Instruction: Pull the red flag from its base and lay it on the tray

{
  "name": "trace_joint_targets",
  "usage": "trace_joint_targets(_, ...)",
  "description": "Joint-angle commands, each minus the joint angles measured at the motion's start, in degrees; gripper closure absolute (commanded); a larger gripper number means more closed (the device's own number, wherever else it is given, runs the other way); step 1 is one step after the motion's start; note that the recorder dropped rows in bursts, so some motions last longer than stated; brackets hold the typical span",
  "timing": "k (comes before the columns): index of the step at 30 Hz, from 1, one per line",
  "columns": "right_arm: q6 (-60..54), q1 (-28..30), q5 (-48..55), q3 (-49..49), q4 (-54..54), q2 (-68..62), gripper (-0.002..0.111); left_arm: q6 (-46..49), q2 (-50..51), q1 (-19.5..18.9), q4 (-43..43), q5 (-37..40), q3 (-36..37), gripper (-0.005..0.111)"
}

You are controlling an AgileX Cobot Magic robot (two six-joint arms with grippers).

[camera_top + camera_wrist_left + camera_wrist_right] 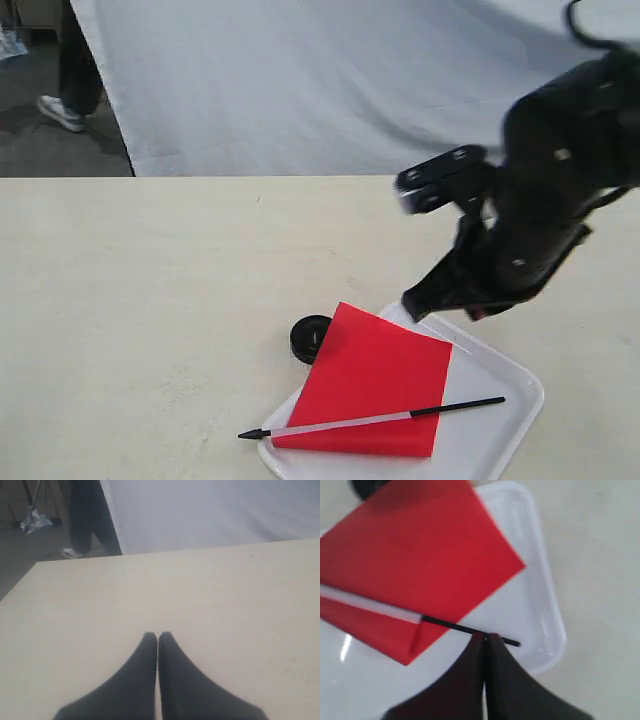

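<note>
The red flag (370,380) lies flat on the white tray (500,375), its pole running along the near side and its black pointed tip sticking out past the tray's left rim. The black round base (309,338) sits on the table by the tray's far left corner, partly covered by the cloth. My right gripper (412,300) hangs shut and empty above the tray's far edge. In the right wrist view its tips (486,637) line up over the black end of the flag (420,555) lying on the tray (540,595). My left gripper (157,636) is shut over bare table.
The tray sits near the table's front edge at the right. A white sheet (330,80) hangs behind the table, and a person's leg and shoe (65,100) stand at the back left. The base (367,486) shows dark at one corner of the right wrist view.
</note>
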State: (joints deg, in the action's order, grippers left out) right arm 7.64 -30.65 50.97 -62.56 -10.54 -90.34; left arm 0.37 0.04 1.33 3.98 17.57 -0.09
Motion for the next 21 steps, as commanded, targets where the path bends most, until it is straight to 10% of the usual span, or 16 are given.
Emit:
trace_joint_targets(1, 4.3, 12.3, -3.2, 5.7, -0.1, 13.2, 0.108, -0.4, 0.0, -0.1, 0.3, -0.4, 0.1, 0.105)
trace_joint_targets(10, 12.7, 35.5, -17.0, 18.6, -10.7, 47.0, 0.108, -0.4, 0.0, -0.1, 0.3, -0.4, 0.1, 0.105)
trace_joint_targets(21, 18.0, 31.7, -36.2, 39.8, -10.3, 84.5, 0.108, -0.4, 0.0, -0.1, 0.3, -0.4, 0.1, 0.105)
